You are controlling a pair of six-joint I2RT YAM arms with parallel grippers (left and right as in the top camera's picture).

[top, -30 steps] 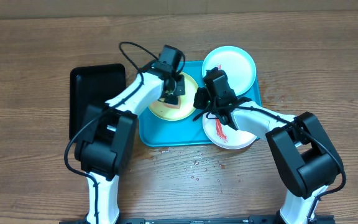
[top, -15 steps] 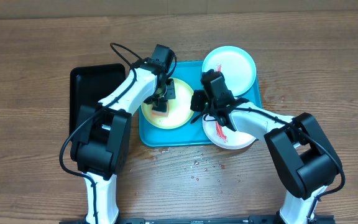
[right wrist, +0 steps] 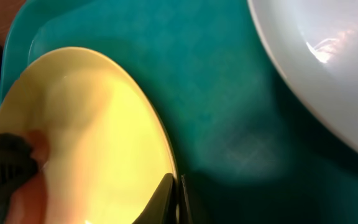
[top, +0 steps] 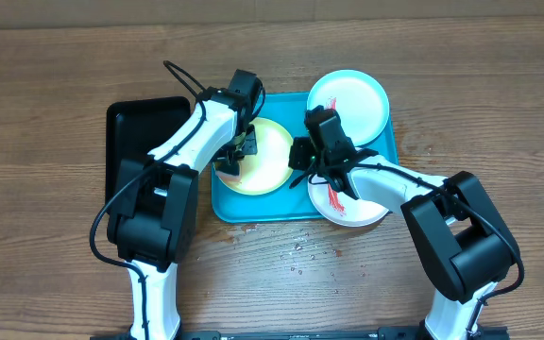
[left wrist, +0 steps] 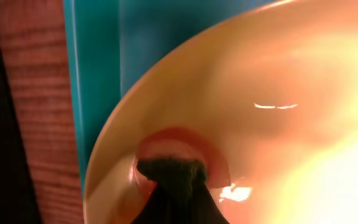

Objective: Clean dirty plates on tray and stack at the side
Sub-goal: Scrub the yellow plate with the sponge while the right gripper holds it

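Wooden table (top: 45, 85) bearing 2 trays, the black tray (top: 135, 127) just beside the turquoise tray (top: 263, 208).

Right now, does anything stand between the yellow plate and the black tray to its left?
Yes. The left pincer rests on the yellow plate's left edge, its arm reaching over the black tray, and the turquoise tray's raised rim lies between.

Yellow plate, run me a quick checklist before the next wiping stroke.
1. Right gripper clamped on the yellow plate rim: ok.
2. Dark tip under the left gripper touching the plate: ok.
3. Plate over the tray: ok.
4. Yellow plate wiped clean: cannot tell; there is a reddish patch around the tip.
5. White plate clean: not ok, red smears.
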